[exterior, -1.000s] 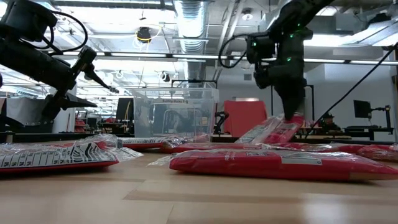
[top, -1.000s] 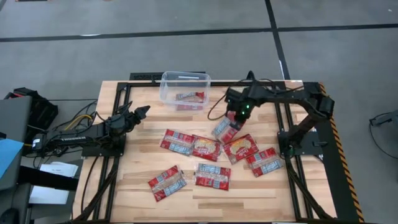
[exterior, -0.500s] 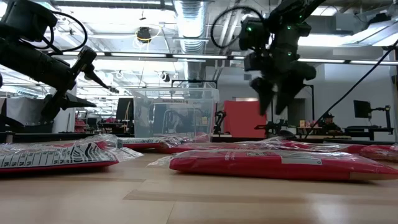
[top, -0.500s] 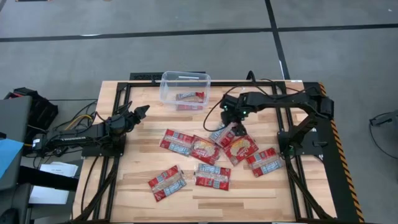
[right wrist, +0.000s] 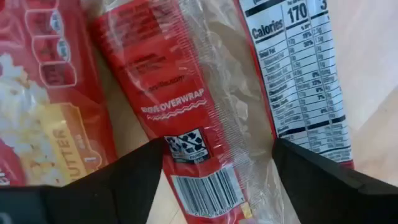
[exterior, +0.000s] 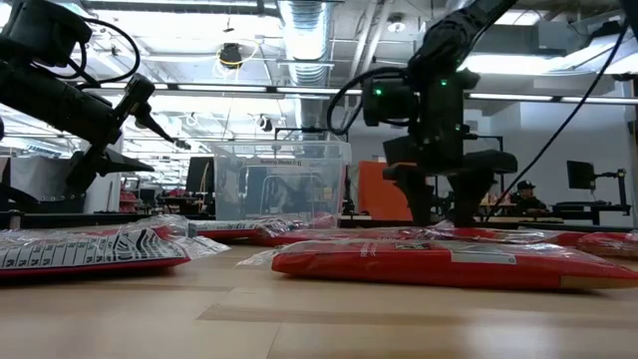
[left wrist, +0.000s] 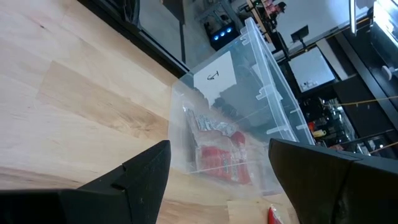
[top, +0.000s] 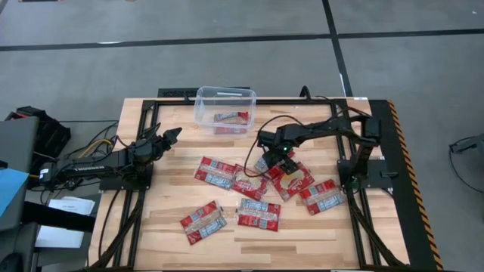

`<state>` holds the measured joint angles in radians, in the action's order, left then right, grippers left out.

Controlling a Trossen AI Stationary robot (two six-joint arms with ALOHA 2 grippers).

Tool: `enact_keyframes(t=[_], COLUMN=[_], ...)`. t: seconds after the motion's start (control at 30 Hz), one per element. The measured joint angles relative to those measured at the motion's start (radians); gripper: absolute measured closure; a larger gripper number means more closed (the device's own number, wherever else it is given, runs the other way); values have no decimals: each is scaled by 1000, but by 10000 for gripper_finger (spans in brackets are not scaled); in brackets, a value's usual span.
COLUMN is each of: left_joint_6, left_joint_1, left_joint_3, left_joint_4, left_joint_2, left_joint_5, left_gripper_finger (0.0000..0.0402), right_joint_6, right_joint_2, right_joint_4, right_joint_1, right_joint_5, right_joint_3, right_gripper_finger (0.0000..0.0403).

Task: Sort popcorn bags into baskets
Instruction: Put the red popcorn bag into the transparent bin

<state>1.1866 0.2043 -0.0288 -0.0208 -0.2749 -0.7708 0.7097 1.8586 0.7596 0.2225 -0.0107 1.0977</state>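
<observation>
On the pale wooden slatted table (top: 166, 249) with its black frame, both dark arms are in play. Far side, centre-left: the clear plastic rectangular bin with rounded corners (top: 203, 106) holds one flat red popcorn packet (top: 231, 118), and the left wrist view shows that packet lying on the bin floor (left wrist: 219, 163). Spread across the middle of the table are seven more red packets with pale printed panels: a row of five running from centre-left (top: 215, 172) to the right (top: 321, 196), and two nearer ones, one at the left (top: 203, 221) and one in the middle (top: 259, 214).

Right gripper (top: 277, 156) is down low over the row's middle packets, fingers spread wide with nothing between them; its wrist camera looks straight onto a red packet with a barcode (right wrist: 186, 118), a nutrition panel (right wrist: 298, 81) just beside it. From table height the gripper (exterior: 444, 204) hangs just above the packets.

Left gripper (top: 172, 134) hovers at the left edge, short of the bin, its fingers parted and empty.
</observation>
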Motion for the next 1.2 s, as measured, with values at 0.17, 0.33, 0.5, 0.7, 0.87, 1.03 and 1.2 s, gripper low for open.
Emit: enact_keyframes(t=[0.17,0.33,0.5,0.7,0.87,1.03,1.2], left_joint_6=[1,-3,-4,-4,-4,-5,-16], left_joint_1=[0,0,0,0,0,0,0], left_joint_3=[0,0,0,0,0,0,0], left_joint_4=[0,0,0,0,0,0,0], left_joint_2=[0,0,0,0,0,0,0], left_joint_5=[-1,-2,-3,-3,-4,-3,-4], left_gripper_finger=[140,140,140,140,140,140,140], right_joint_6=[-42,-57,-86,-195,-282,-402,-442], right_joint_2=[19,-30,-68,-69,-107,-185,-252], right_joint_4=[35,39,37,35,52,38,20], right_joint_1=[0,3,13,22,22,29,73], right_joint_5=[-15,-11,-11,-14,-14,-15,8], right_joint_3=[3,-9,-13,-12,-13,-11,-11], right_gripper_finger=[152,260,365,394,398,398,396])
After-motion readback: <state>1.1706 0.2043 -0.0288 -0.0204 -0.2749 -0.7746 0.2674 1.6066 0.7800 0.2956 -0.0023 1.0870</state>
